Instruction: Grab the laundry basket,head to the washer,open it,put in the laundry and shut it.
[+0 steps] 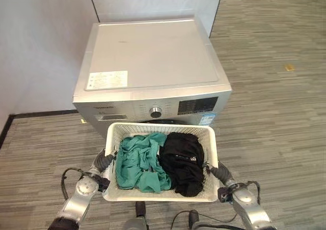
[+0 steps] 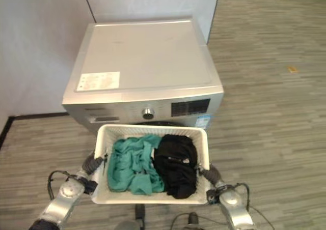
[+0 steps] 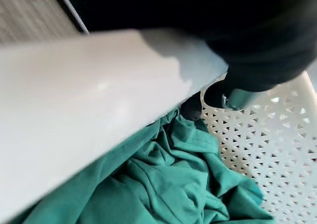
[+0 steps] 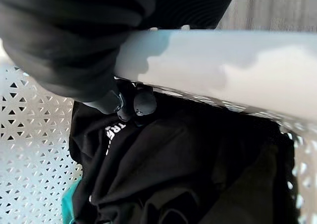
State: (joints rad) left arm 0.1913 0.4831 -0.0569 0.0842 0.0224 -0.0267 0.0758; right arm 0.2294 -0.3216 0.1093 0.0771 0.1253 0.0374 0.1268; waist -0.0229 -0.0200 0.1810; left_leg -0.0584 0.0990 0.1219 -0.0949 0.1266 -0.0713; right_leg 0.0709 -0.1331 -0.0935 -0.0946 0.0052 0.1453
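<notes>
I see the floor (image 1: 275, 118) of grey wood-look planks running out to the right, with a pale wall (image 1: 41, 41) behind and to the left. Against that wall stands the silver washer (image 1: 147, 62), its flat top toward me, a white label near its front left corner, and a round dial (image 1: 156, 112) in the middle of the control panel. The door below the panel is hidden behind what I am carrying.

Just in front of the washer, held off the floor, is the white perforated laundry basket (image 1: 211, 138), its far rim close to the washer's front. Inside lie a teal garment (image 1: 140, 161) on the left side and a black garment (image 1: 184, 161) on the right, touching each other in the middle.

My left hand (image 1: 105, 160) is curled over the basket's left rim, dark fingertips hooked inside above the teal garment. My right hand (image 1: 218, 171) is wrapped the same way over the right rim, fingertips (image 4: 141, 102) tucked inside over the black garment.
</notes>
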